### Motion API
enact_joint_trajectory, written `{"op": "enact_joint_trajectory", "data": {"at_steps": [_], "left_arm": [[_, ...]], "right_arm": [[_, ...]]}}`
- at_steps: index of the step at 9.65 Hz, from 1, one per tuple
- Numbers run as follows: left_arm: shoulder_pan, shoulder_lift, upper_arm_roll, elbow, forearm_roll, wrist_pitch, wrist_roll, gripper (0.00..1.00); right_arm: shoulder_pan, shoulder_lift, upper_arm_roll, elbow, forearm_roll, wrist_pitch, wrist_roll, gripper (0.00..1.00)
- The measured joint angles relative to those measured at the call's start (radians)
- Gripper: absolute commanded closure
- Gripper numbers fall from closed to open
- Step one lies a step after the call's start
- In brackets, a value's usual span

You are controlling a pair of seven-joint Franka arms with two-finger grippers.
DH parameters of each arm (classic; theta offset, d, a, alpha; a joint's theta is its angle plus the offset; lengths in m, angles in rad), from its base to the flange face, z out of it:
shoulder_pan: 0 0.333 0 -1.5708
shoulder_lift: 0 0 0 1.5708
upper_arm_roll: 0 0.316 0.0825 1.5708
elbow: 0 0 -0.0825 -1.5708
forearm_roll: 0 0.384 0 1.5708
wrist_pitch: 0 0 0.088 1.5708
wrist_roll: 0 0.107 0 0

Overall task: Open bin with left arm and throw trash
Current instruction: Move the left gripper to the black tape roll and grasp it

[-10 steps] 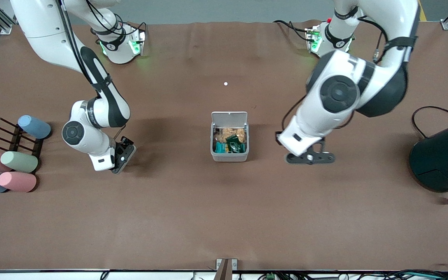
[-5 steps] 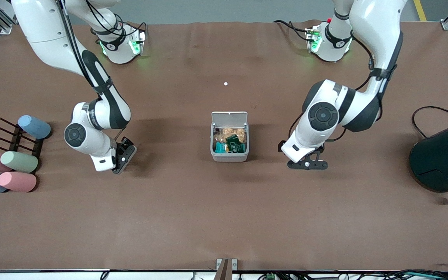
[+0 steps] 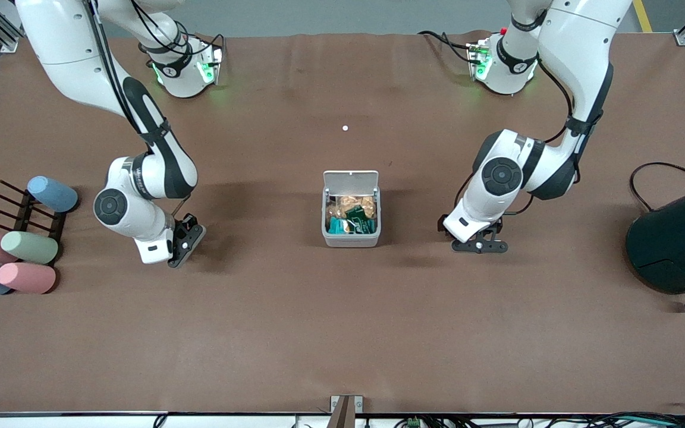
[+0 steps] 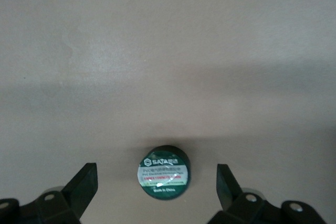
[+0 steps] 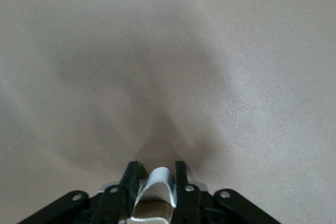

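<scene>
Pale whitish loop (image 5: 157,182) sits pinched between the right gripper (image 3: 183,242) fingers, low over the brown bench (image 3: 342,333). Mid-bench, the small white-grey square plastic bin (image 3: 351,210) stands lid-up, holding wrappers. The left gripper (image 3: 479,244), fingers spread wide, straddles the black round green-labelled disc (image 4: 164,172).

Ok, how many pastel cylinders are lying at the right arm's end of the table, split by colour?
Blue cylinders: 2
Pink cylinders: 2
Green cylinder: 1
Total: 5
</scene>
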Motion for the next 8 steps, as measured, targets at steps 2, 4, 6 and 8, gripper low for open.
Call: {"op": "enact_joint_trajectory", "data": {"at_steps": [2, 4, 6, 8], "left_arm": [[0.007, 0.002, 0.0, -0.036, 0.0, 0.041, 0.0, 0.0], [0.013, 0.01, 0.0, -0.049, 0.0, 0.052, -0.002, 0.0], [0.017, 0.036, 0.0, -0.054, 0.0, 0.085, -0.004, 0.0], [0.02, 0.068, -0.001, -0.054, -0.001, 0.119, -0.018, 0.01]], "right_arm": [[0.0, 0.0, 0.0, 0.0, 0.0, 0.0, 0.0, 0.98], [0.0, 0.0, 0.0, 0.0, 0.0, -0.003, 0.0, 1.0], [0.0, 0.001, 0.0, 0.001, 0.0, -0.006, 0.0, 1.0], [0.0, 0.001, 0.002, 0.005, 0.015, -0.014, 0.002, 1.0]]}}
